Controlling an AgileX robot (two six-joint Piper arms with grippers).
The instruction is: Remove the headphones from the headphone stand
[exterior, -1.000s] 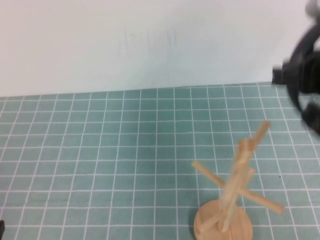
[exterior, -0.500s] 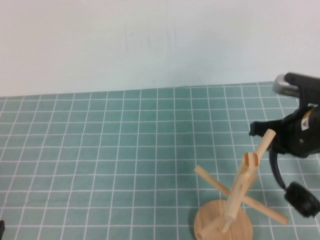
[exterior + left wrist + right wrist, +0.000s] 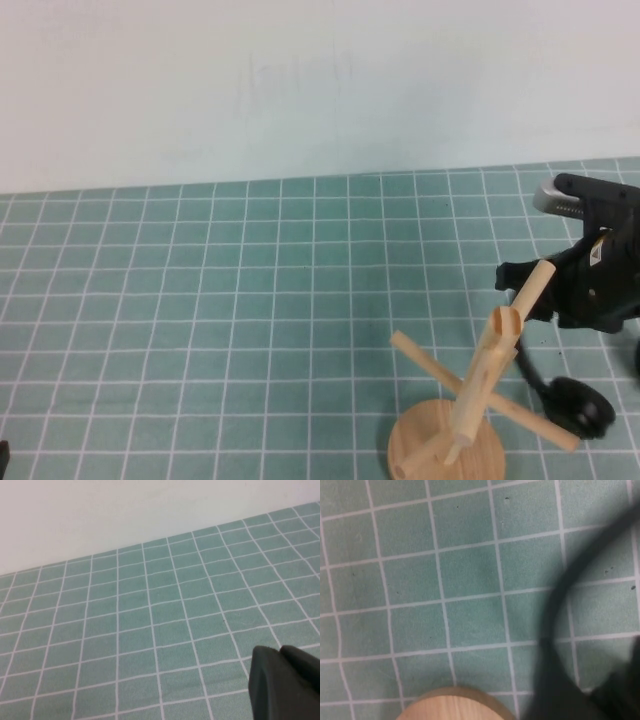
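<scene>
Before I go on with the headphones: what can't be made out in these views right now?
- Right tool: high view, the stand's top peg crosses it; grip not readable.
- Headphones: high view shows one ear cup and part of the band; the rest is behind the right arm or past the edge. Right wrist view, only a dark blurred arc.
- Stand: base cut by the bottom edge.
- Left tool: left wrist view, only a dark corner.

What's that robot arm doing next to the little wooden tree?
The right gripper is beside the wooden stand, letting go of black headphones. They are down on the green mat, clear of the pegs. The left gripper waits apart over bare mat, holding nothing.
</scene>
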